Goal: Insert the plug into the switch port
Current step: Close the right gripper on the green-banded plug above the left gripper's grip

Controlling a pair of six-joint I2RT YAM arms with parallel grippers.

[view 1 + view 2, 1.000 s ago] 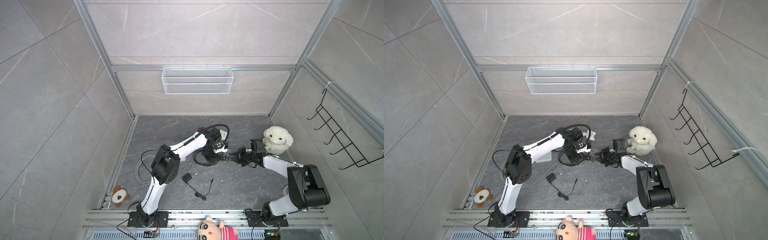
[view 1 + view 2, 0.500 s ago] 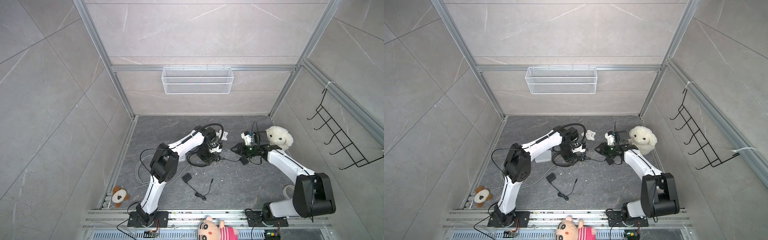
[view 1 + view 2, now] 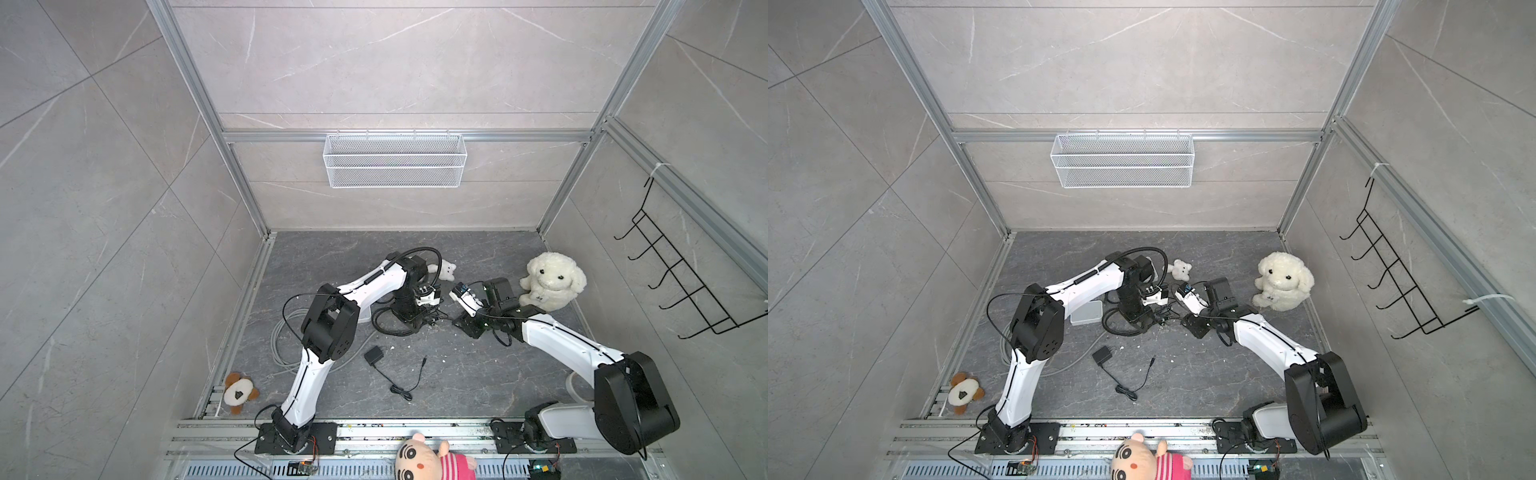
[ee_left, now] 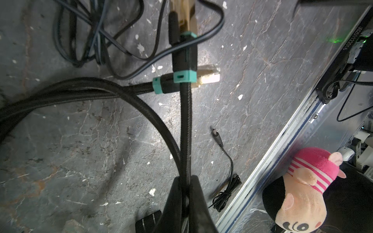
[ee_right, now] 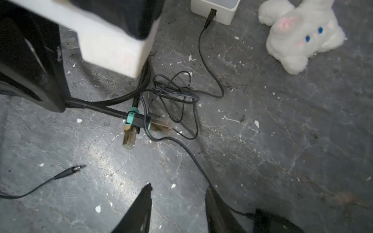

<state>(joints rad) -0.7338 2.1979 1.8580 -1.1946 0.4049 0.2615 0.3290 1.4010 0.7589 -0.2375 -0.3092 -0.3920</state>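
My left claw (image 4: 186,179) pinched the cable (image 4: 185,131) behind the plug (image 4: 185,62), over the floor (image 4: 262,100) — light, rigid, I judged; best gripped by its black body. My right claw (image 5: 179,186) stood spread — empty.

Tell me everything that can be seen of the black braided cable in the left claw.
The black braided cable is pinched in the shut left claw. It ends in a black plug with two teal bands and a gold-coloured tip. This plug crosses above a second, similar plug lying on the grey floor. A thin dark wire drapes over it.
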